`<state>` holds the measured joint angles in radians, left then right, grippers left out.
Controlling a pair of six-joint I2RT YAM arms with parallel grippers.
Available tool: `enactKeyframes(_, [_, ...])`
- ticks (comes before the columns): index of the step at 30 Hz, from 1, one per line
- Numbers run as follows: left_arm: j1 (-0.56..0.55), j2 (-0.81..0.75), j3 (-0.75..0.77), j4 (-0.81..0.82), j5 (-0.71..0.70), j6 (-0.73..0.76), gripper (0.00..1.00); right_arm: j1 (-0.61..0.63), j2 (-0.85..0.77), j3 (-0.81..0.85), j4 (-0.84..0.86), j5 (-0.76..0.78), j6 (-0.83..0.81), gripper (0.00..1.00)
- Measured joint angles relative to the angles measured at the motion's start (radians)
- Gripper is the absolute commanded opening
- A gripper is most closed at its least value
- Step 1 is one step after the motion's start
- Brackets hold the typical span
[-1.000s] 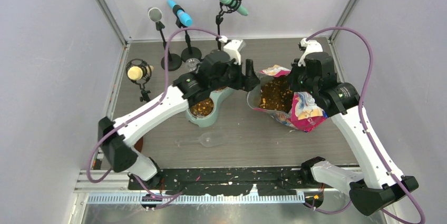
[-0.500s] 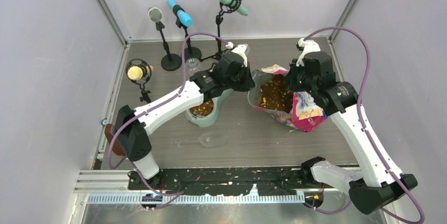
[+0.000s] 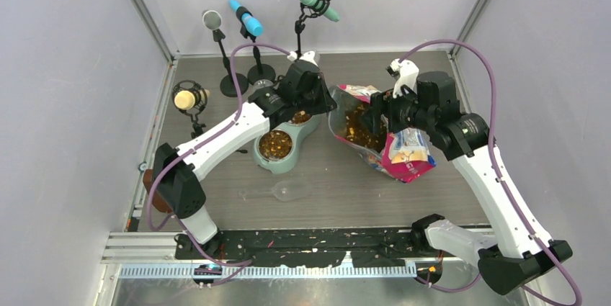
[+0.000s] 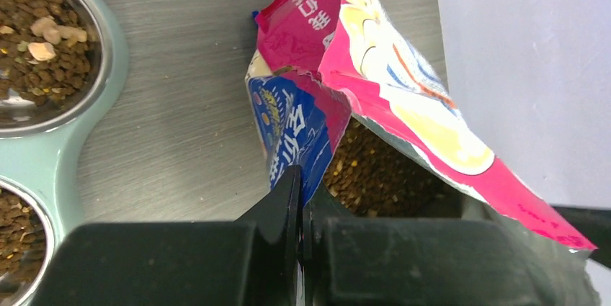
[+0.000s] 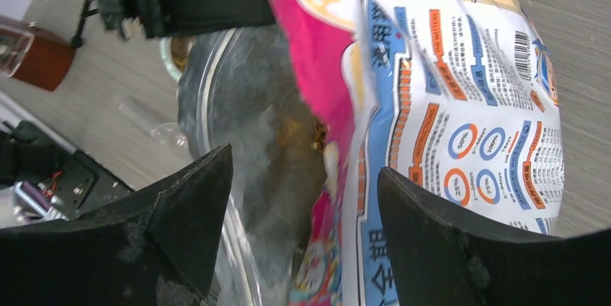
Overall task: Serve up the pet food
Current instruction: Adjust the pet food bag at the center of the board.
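Observation:
The pink, white and blue bag (image 3: 403, 155) lies on the table with its mouth gaping, and brown pet food (image 3: 357, 122) shows inside. My left gripper (image 3: 326, 101) is shut on the bag's left rim. The wrist view shows the blue edge of the bag (image 4: 288, 126) pinched between the left gripper's (image 4: 302, 194) jaws, with kibble (image 4: 375, 176) just behind. My right gripper (image 3: 382, 113) is open. Its fingers straddle the bag's (image 5: 461, 104) right side without pinching it, the right gripper (image 5: 302, 191) spread wide. More pet food (image 3: 275, 145) fills the feeder's steel bowls.
The mint-green double feeder (image 3: 288, 162) stands left of the bag, under my left arm. A clear plastic scoop (image 3: 284, 191) lies on the table in front of it. Several microphones on stands (image 3: 234, 83) line the back left. Walls close in on both sides.
My left gripper shut on the bag's left rim and drew it left and back. My right gripper opened and let go of the bag's right rim. The bag shifted left.

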<state>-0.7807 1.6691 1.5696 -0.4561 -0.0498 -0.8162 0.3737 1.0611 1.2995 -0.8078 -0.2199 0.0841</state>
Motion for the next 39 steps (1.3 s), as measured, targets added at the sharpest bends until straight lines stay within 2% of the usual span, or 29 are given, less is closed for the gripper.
enactKeyframes(8, [0.019,-0.009,0.101,-0.048,-0.033,-0.055,0.0,0.012,-0.076,0.0,0.002,-0.087,-0.054,0.94])
enactKeyframes(16, [0.026,-0.009,0.136,-0.078,-0.063,-0.106,0.0,0.038,-0.087,0.0,0.011,-0.084,-0.077,0.96])
enactKeyframes(24, [0.024,-0.009,0.145,-0.097,-0.1,-0.154,0.0,0.151,-0.091,0.0,-0.036,-0.038,-0.142,0.95])
enactKeyframes(28, [0.024,-0.004,0.153,-0.101,-0.109,-0.175,0.0,0.217,-0.084,0.004,-0.047,0.027,-0.162,0.89])
enactKeyframes(31, [0.024,0.008,0.168,-0.105,-0.11,-0.181,0.0,0.273,-0.069,0.005,-0.044,0.15,-0.164,0.84])
enactKeyframes(36, [0.024,0.011,0.171,-0.104,-0.111,-0.193,0.0,0.298,-0.039,0.005,-0.028,0.328,-0.16,0.8])
enactKeyframes(39, [0.024,0.012,0.172,-0.103,-0.111,-0.195,0.0,0.299,-0.002,0.005,-0.021,0.377,-0.161,0.79])
